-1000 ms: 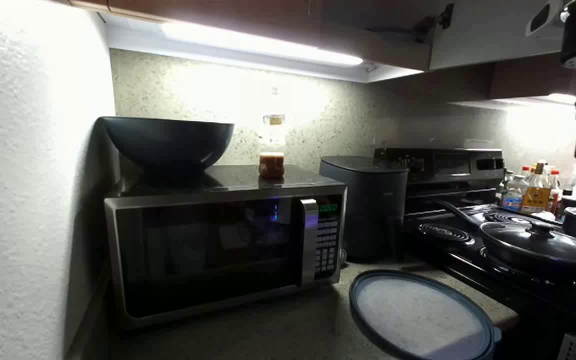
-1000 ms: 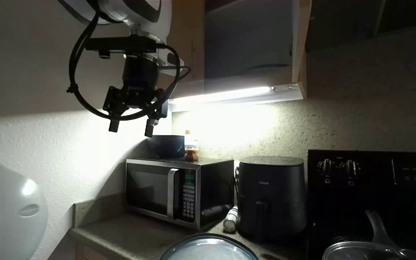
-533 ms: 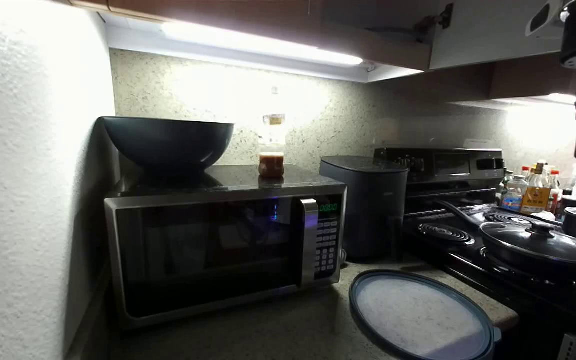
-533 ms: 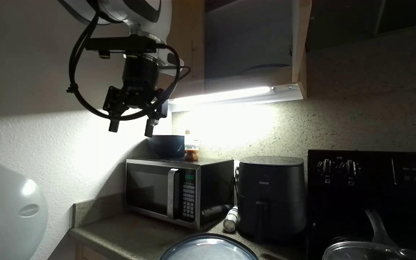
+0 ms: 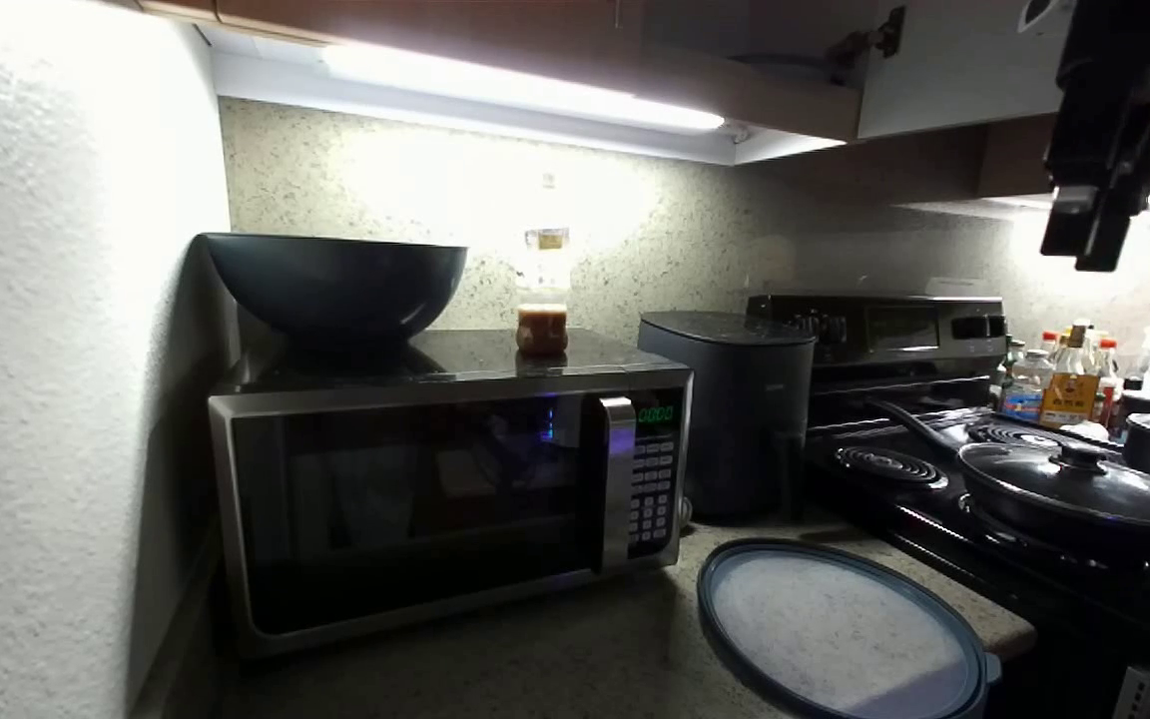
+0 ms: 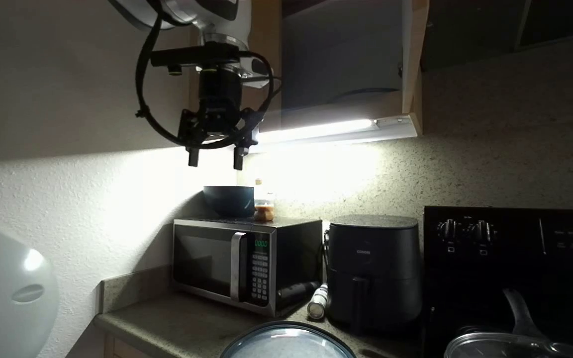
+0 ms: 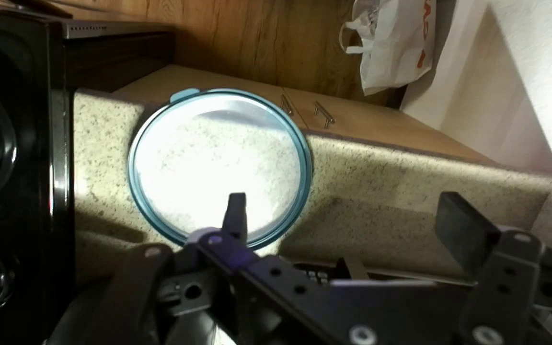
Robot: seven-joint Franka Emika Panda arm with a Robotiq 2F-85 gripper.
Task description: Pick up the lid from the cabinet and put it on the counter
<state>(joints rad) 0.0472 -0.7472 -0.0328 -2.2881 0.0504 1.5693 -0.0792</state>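
Note:
A large round lid (image 5: 835, 634) with a pale see-through centre and dark blue rim lies on the counter (image 5: 495, 659). It also shows in an exterior view (image 6: 289, 343) and in the wrist view (image 7: 223, 163). The overhead cabinet (image 6: 346, 110) stands open; a thin curved rim (image 6: 368, 91), perhaps a similar disc, shows inside it, mostly hidden. My gripper (image 6: 216, 163) is open and empty in the air left of the cabinet, above the microwave's height. In the wrist view the open fingers (image 7: 345, 203) hang over the counter (image 7: 376, 187), one overlapping the lid's edge in the picture.
The microwave (image 5: 435, 509) carries a dark bowl (image 5: 335, 285) and a bottle (image 5: 542, 328). A black air fryer (image 6: 373, 273) stands beside it. The stove (image 5: 884, 464) holds a lidded pan (image 5: 1074, 489). The open cabinet door (image 5: 974, 70) hangs near the arm. A wall bounds the counter.
The arm has moved toward the open cabinet, slightly upward, rightward in an exterior view. The gripper stays open. The lid on the counter and the rim in the cabinet have not moved.

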